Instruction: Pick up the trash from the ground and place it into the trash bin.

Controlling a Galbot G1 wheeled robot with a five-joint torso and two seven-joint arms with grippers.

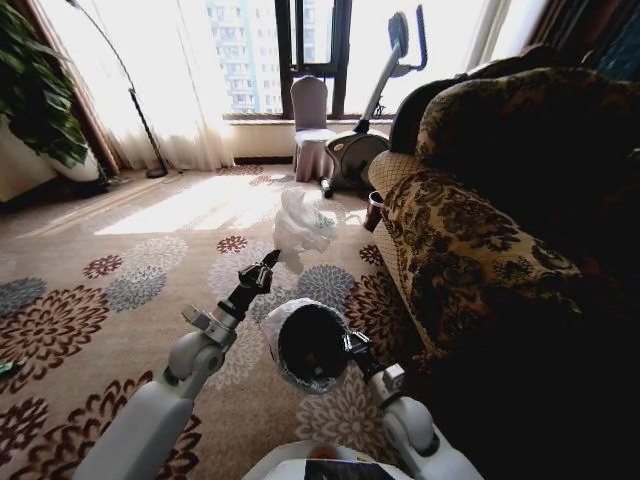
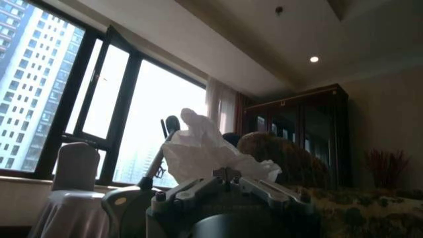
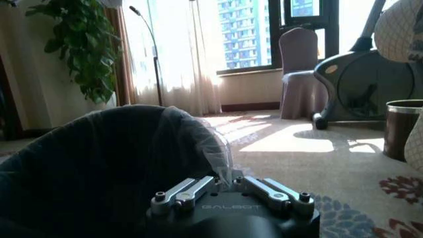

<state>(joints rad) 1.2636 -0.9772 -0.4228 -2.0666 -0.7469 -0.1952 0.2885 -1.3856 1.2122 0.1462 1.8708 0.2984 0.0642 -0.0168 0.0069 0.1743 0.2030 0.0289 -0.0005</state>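
Note:
My left gripper (image 1: 268, 262) reaches out over the flowered carpet. Its fingers meet at the lower edge of the white plastic bag (image 1: 302, 224), which stands crumpled just past the tips. In the left wrist view the bag (image 2: 205, 153) rises right behind the closed fingertips of that gripper (image 2: 228, 173). The trash bin (image 1: 308, 345), black with a whitish liner, is tipped with its mouth towards me. My right gripper (image 1: 352, 347) is shut on its rim. In the right wrist view the bin (image 3: 99, 158) sits right against the right gripper (image 3: 228, 178).
A patterned sofa (image 1: 480, 230) runs along the right. A small dark cylinder (image 1: 374, 210) stands at its far end, with an exercise bike (image 1: 355, 150) and a covered chair (image 1: 310, 125) beyond. A small greenish piece (image 1: 8, 368) lies at the far left.

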